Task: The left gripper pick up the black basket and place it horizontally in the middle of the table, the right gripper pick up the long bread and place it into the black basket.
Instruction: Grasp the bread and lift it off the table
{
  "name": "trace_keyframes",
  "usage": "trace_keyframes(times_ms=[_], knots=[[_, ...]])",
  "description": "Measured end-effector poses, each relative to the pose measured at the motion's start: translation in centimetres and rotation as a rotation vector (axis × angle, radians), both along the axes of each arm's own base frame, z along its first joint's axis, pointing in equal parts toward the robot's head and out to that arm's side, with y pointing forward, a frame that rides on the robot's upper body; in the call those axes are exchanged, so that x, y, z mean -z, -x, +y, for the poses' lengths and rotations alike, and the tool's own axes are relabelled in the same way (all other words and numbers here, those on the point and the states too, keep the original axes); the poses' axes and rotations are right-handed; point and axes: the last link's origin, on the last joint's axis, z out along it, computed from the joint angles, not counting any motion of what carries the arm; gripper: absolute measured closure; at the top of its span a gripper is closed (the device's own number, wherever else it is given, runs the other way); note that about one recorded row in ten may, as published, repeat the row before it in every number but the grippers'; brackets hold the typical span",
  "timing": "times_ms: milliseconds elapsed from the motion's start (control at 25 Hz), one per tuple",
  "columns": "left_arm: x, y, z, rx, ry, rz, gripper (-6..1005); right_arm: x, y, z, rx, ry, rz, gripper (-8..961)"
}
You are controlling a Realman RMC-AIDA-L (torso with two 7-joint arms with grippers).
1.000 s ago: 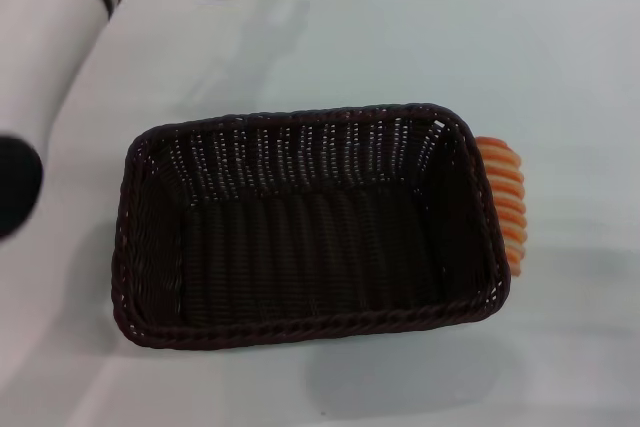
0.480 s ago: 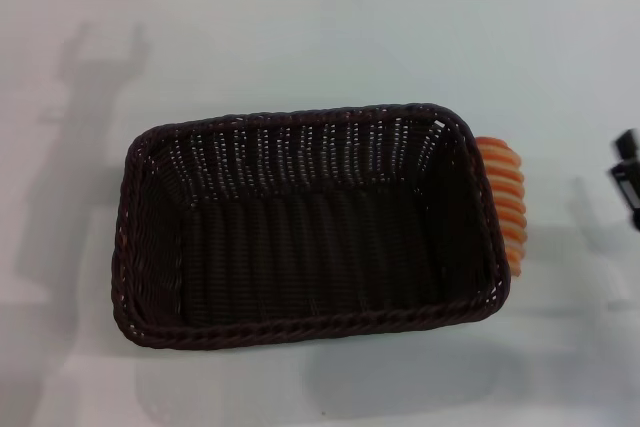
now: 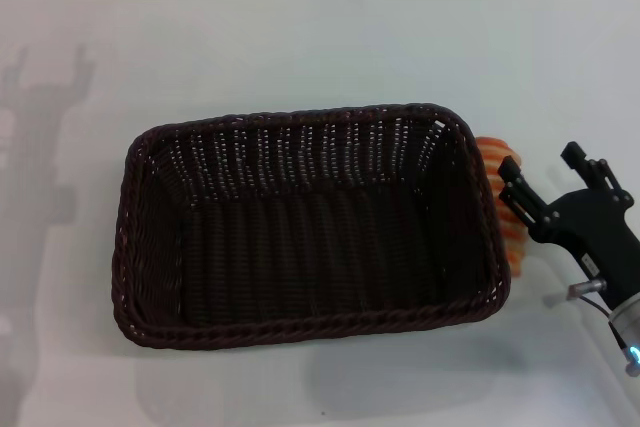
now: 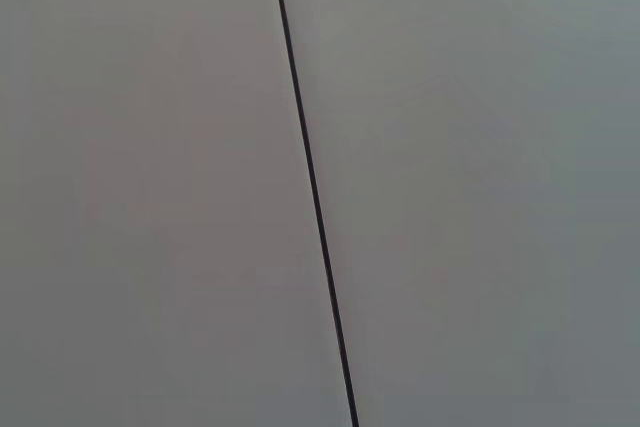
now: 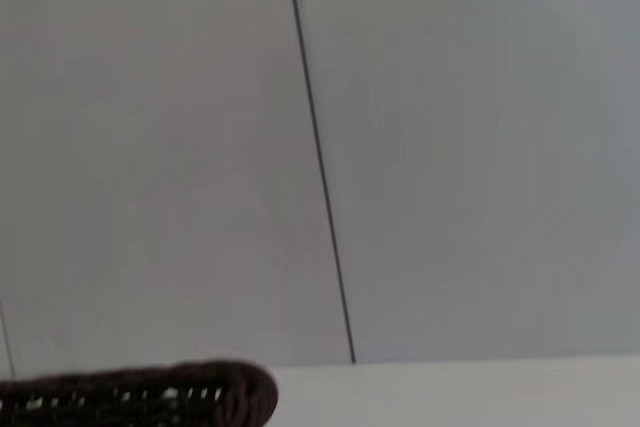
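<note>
Right gripper [image 3: 545,179] (jaws apart) beside long bread [image 3: 503,209], outside black basket [image 3: 300,227]

1. A plain pale grey wall [image 4: 470,177] fills the left wrist view.
2. A thin dark seam [image 4: 312,187] crosses it from edge to edge, slightly slanted.

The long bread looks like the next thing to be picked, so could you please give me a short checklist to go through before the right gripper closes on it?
1. Black basket lies lengthwise mid-table: ok.
2. Basket is empty for the bread: ok.
3. Long bread is reachable: ok, it is just outside the basket's right wall.
4. Right gripper is beside the bread: ok.
5. Fingers are open around the bread: cannot tell.
6. Left gripper is out of the way: ok, not in view.
</note>
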Motion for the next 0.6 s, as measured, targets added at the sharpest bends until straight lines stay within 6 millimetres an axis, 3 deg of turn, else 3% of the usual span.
trace_keyframes(times_ms=[600], knots=[[0.6,-0.9,0.7,0.03,0.031,0.026,220,1.7,0.3,1.3,0.007,0.116,-0.055,138]])
